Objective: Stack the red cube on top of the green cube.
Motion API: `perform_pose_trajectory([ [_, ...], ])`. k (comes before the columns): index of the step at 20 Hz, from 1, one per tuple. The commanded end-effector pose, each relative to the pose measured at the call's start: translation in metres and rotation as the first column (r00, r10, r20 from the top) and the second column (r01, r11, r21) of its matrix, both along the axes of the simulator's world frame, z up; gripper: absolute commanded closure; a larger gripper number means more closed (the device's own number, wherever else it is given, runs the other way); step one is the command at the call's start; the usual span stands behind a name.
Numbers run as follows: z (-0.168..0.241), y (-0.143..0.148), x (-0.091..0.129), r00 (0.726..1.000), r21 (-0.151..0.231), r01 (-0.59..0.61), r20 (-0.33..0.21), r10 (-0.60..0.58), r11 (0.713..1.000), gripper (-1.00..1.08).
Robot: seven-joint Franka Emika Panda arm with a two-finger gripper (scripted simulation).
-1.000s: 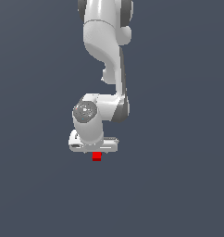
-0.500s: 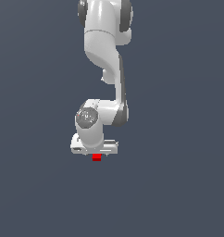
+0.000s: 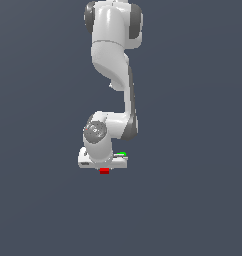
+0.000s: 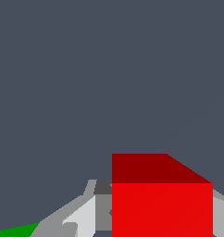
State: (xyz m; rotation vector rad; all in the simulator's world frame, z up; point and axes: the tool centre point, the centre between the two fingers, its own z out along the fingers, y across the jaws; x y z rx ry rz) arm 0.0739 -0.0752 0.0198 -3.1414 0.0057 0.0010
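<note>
Wrist view, left to right: a sliver of the green cube (image 4: 16, 230) at the edge, then a pale finger (image 4: 84, 217) of the gripper (image 4: 151, 222), clamped on the red cube (image 4: 161, 208), plain, bright, darker on top.

Both pictures are flat, evenly lit renders with no cast shadows on the plain slate-grey ground. The white arm (image 3: 113, 75) has soft highlights and darker shading along one side. The red cube (image 4: 161, 203) shows a bright face and a darker one; edges are blocky, not blurred.
</note>
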Motion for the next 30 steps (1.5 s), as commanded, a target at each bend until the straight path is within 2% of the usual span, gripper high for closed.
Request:
perform_pose_trajectory([
  [1,0.000,0.000,0.000,1.000,0.000,0.000,0.001,0.000,1.000,1.08],
  [14,0.007,0.000,0.000,1.000,0.000,0.000,0.000,0.000,1.000,1.08],
  [30,0.096,0.000,-0.001,1.000,0.000,0.000,0.001,0.000,1.000,1.08],
])
